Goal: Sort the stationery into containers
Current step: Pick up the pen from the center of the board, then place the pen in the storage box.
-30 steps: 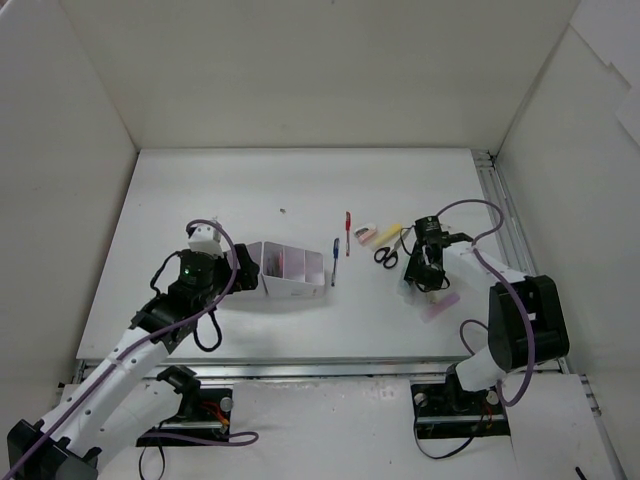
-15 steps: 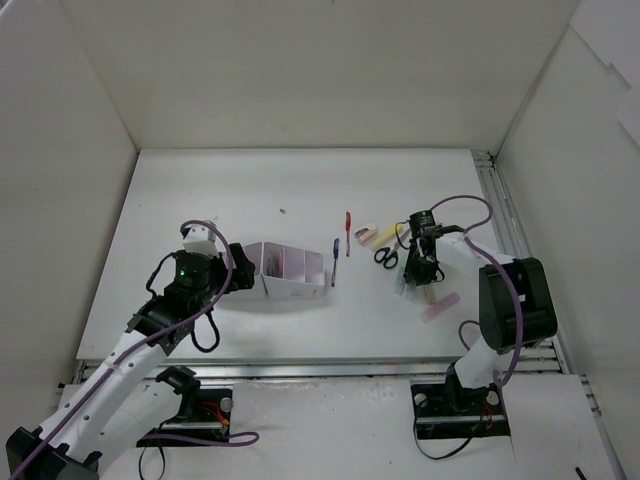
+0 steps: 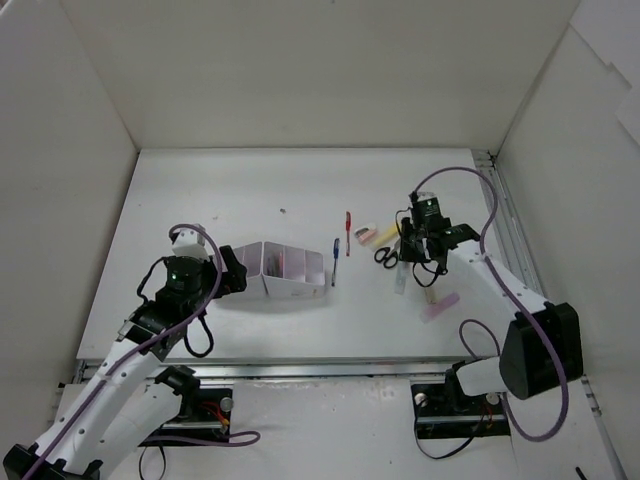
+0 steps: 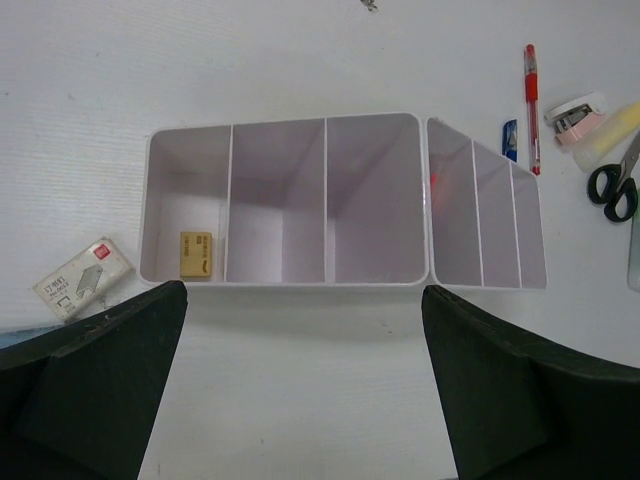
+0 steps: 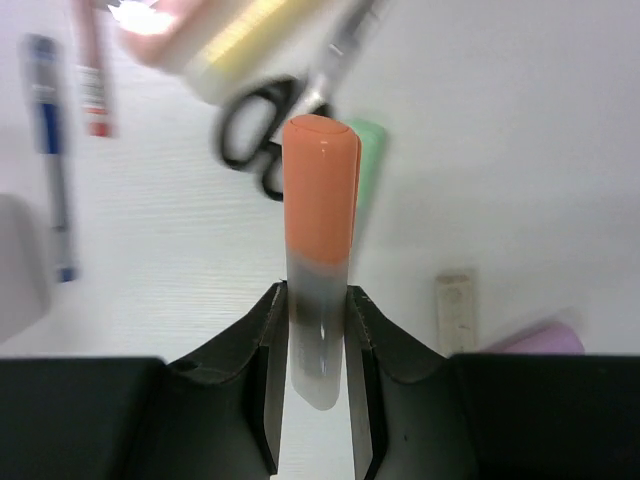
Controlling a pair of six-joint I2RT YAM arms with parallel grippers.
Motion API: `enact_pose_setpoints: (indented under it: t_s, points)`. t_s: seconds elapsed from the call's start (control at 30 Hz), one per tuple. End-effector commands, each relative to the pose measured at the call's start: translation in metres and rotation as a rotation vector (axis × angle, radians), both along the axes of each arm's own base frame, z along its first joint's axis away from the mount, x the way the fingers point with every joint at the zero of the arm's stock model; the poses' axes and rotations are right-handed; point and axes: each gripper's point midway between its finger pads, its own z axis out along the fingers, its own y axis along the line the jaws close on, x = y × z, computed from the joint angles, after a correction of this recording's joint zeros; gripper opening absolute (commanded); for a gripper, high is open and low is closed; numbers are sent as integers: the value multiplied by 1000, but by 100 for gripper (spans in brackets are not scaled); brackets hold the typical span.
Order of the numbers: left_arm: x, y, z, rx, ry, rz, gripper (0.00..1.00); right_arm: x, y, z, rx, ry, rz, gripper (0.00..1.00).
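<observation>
Right wrist view: we noted the right gripper (image 5: 318, 296) jaws narrow, clamped on the orange-capped, clear-barrelled marker (image 5: 320, 190) near its tail. The white plastic compartment organizer (image 3: 294, 290) lay well off at 9 o'clock. The left gripper (image 4: 300, 302) jaws stood wide, empty. Risk, we judged: the end-held marker could pivot or slip in transit.

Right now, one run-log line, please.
left jaws: open, facing white plastic compartment organizer | right jaws: shut on orange-capped grey marker | marker: not yet binned
</observation>
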Motion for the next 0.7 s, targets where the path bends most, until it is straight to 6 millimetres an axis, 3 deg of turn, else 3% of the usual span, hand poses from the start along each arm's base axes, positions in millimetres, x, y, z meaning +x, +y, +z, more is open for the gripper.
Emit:
enact_pose_setpoints:
  t_s: [0.0, 0.17, 0.23, 0.33, 0.37, 0.43, 0.5, 0.53, 0.57, 0.63, 0.67]
  points:
    - [6, 7, 28, -59, -31, 80, 99, 25, 48, 94, 69, -318, 199, 0]
    - [-8, 27, 16, -103, 69, 222, 99, 28, 138, 174, 220, -642, 498, 0]
    - [-18, 39, 11, -101, 110, 285, 100, 21, 176, 199, 276, -750, 589, 0]
    - [-33, 58, 1, -100, 178, 403, 100, 12, 225, 222, 338, -852, 711, 0]
    - [-37, 63, -2, -109, 198, 443, 99, 15, 240, 223, 343, -867, 739, 0]
    - [-48, 72, -14, -98, 260, 498, 99, 3, 273, 235, 391, -925, 815, 0]
    - [-55, 77, -26, -101, 314, 541, 100, -4, 307, 227, 421, -927, 892, 0]
    - [-57, 78, -29, -111, 328, 546, 99, -8, 320, 241, 454, -981, 927, 0]
    - [-58, 78, -32, -110, 342, 547, 100, -11, 337, 228, 462, -968, 962, 0]
    - [-63, 79, -40, -120, 372, 553, 100, -12, 355, 238, 457, -1026, 1013, 0]
    - [-63, 81, -41, -131, 373, 567, 100, -9, 366, 224, 450, -1005, 1028, 0]
